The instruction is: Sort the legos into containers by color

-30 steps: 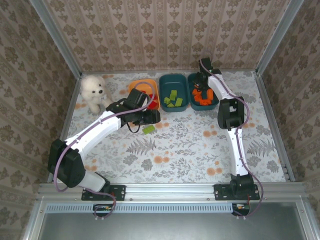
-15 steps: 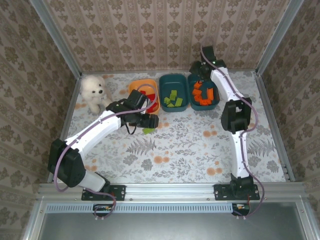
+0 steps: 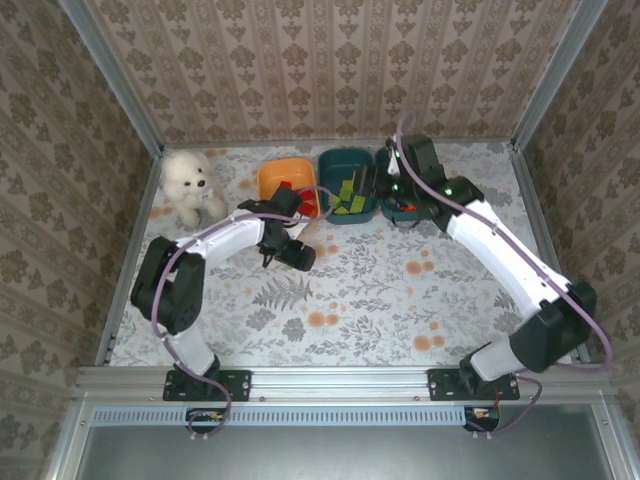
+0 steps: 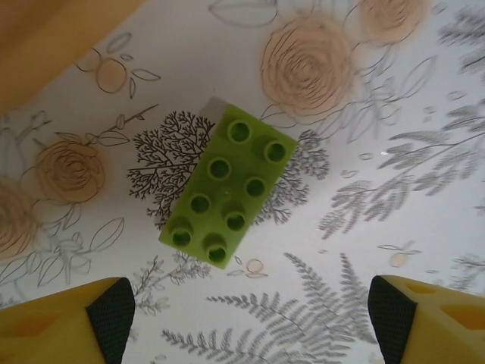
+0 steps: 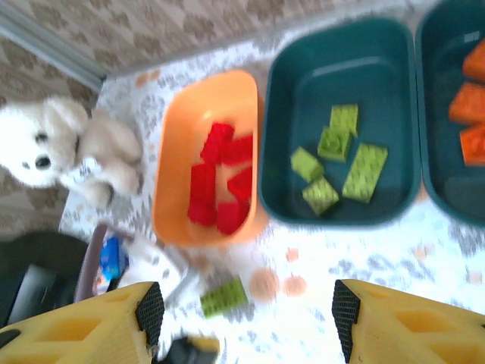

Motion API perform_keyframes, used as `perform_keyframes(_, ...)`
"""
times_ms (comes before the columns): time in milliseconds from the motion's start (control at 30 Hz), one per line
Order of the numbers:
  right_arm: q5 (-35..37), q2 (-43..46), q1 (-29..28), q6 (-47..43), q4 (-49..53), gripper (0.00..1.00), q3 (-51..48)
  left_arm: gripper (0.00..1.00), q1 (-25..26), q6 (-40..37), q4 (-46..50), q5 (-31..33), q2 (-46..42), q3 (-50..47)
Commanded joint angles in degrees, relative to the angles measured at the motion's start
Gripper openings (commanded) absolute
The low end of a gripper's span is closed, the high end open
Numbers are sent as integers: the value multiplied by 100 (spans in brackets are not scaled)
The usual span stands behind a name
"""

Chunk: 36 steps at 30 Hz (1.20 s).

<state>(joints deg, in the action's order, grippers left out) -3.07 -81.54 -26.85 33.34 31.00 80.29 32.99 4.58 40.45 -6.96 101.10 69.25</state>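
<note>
Loose brick (image 5: 223,296) before leftmost tub (image 5: 220,98)

Robot test cell in a laboratory, dressed to resemble a home. The small tabletop (image 3: 380,300), covered in a floral print, is bounded by aluminium frame rails (image 3: 345,378). The three enclosing walls (image 3: 330,70) carry damask wallpaper. Two arms (image 3: 225,240) are bolted to the near rail on black base plates (image 3: 478,383). A plush toy (image 3: 188,186) and plastic tubs (image 5: 341,76) of toy bricks (image 5: 203,182) stand at the far side.
</note>
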Motion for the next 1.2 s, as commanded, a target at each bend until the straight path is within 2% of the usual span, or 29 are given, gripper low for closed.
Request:
perform_keyframes(0,51,773,-195,172,391,64,-473,83,-74,-561,57,-124,268,315)
perform_keyframes(200,-26,1651,-312,263,863,65,-784,81,-57,-808,148,37,673,606)
perform_keyframes(367,-916,2126,-310,227,567,67,-1166,77,90,-924,295,109,960,782)
perform_keyframes(500,-1262,2451,-311,443,395,68,-1418,74,154,-778,247,217,1081,747)
perform_keyframes(600,-1277,2594,-316,485,484,68,-1489,68,189,-711,244,204,1181,770)
perform_keyframes(733,-1240,2642,-307,472,520,69,-1521,52,224,-620,324,143,1271,762)
perform_keyframes(1033,-1258,2551,-312,472,433,69,-1505,54,540,-286,397,468,1447,632)
perform_keyframes(1167,-1249,2537,-310,454,463,69,-1495,49,612,-282,539,612,1604,748)
